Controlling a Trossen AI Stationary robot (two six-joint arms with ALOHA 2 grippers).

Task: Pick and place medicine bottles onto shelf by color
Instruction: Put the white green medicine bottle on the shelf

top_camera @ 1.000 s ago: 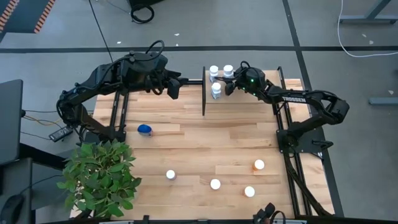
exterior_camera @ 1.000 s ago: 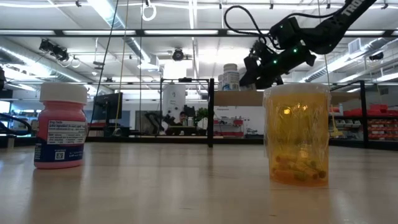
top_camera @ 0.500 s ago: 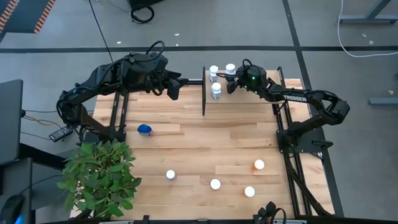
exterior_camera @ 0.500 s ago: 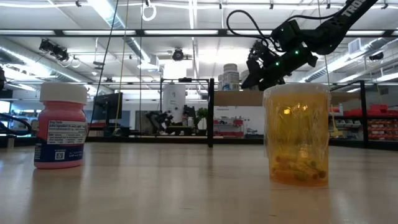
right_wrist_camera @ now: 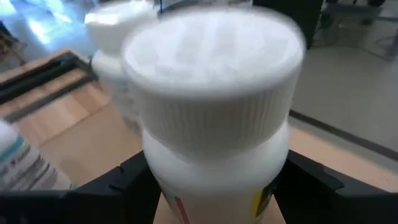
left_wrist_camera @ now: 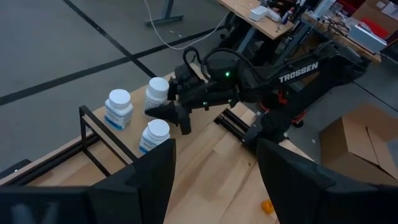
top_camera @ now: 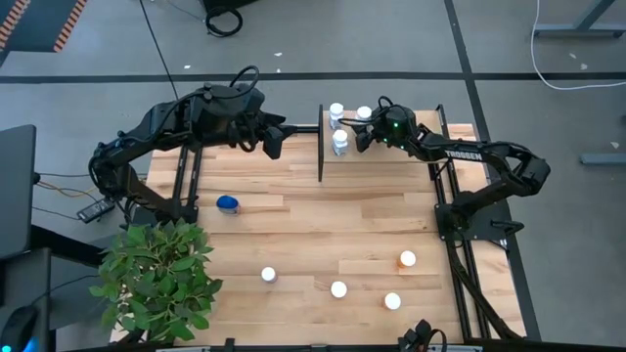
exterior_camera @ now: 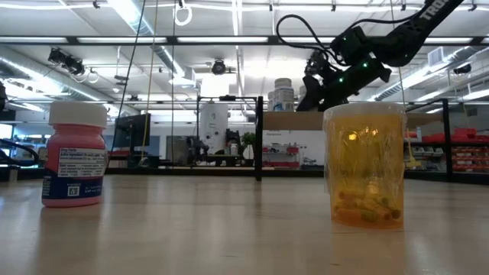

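Since a second ago the right gripper [top_camera: 360, 136] has come down a little, with the white bottle [top_camera: 364, 113] still between its fingers. That bottle fills the right wrist view [right_wrist_camera: 214, 118], its white ribbed cap up, with a dark finger [right_wrist_camera: 134, 177] showing on each side of its body. Whether the fingers clamp it or are letting go cannot be told: they sit close beside it, but contact is not clear in any view.

Two more white-capped bottles stand on the shelf [top_camera: 411, 156] just beside it, one at the far corner [top_camera: 336, 110] and one nearer the table's middle [top_camera: 340, 141], next to the upright black rail [top_camera: 321, 147]. The three form a tight cluster at the shelf's far left corner, as the left wrist view also shows.

Nothing else has shifted. The left gripper [top_camera: 275, 141] hovers beside the shelf's black rail with its fingers apart and holding nothing. On the tabletop a squat blue bottle [top_camera: 227, 203] lies near the plant [top_camera: 161, 274], and four capped bottles, one of them orange [top_camera: 407, 259], stand along the near edge.
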